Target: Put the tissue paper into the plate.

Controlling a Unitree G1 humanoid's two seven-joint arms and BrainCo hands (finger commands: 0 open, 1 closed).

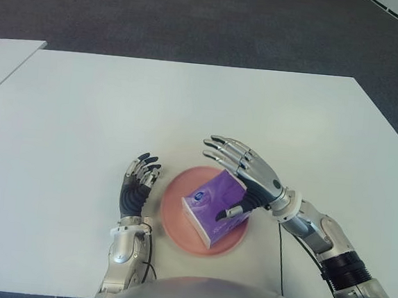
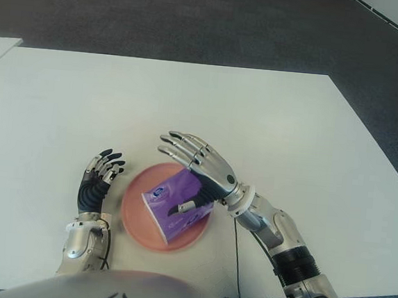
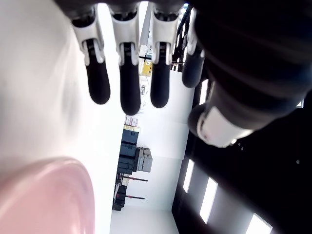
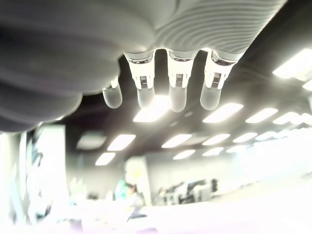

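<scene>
The purple tissue pack (image 1: 215,207) lies in the pink plate (image 1: 172,204), just under the right robot hand (image 1: 242,172), whose fingers are spread and hold nothing; whether the thumb touches the pack is hard to tell. The left robot hand (image 1: 138,185), relaxed, shows left of the plate. White table (image 1: 119,107), dark carpet (image 1: 161,20) beyond.

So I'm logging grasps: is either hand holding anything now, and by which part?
Nothing is held. The purple tissue box lies in the pink round plate; the right hand is open beside it, the left hand open left of the plate.
</scene>
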